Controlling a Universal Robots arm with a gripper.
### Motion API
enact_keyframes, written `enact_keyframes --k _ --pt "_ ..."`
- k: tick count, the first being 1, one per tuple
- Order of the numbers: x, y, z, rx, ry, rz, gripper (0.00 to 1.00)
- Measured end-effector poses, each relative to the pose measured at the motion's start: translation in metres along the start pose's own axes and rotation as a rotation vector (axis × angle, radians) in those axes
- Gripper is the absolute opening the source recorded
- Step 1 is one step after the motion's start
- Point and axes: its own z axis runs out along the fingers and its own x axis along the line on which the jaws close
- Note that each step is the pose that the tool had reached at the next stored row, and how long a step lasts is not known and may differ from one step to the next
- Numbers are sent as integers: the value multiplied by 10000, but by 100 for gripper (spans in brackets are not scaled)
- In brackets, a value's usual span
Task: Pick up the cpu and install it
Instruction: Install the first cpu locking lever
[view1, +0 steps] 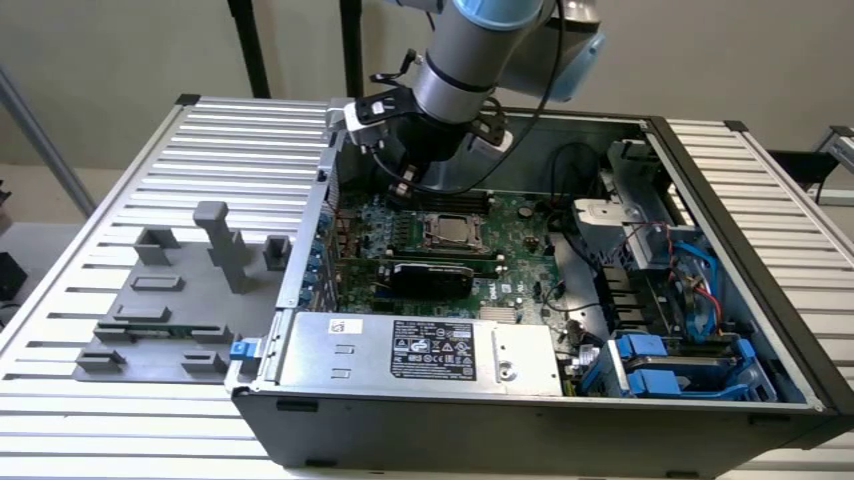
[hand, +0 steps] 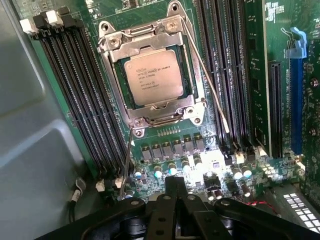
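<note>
The arm (view1: 470, 55) hides the rear of the motherboard (view1: 514, 275) in the exterior view, and its dark tip blurs into the case (view1: 534, 425) shadow. From the wrist view, the fingers (hand: 172, 189), partly cut off at the edge, are pressed together with nothing between them. They hang over the capacitors beside the socket frame (hand: 112, 42). The cpu (hand: 152, 76) lies flat inside that frame, lettering up; whether the frame is latched is unclear. The exterior view adds grey tray blocks (view1: 174, 300) on the bench (view1: 240, 120), at its left.
</note>
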Motion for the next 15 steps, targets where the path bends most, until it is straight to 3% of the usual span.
enact_keyframes --k 7,11,15 --pt "0 -3 -8 -24 416 336 11" --pt "0 -9 -29 -25 611 566 11" --pt "-6 -36 -119 -9 761 786 11"
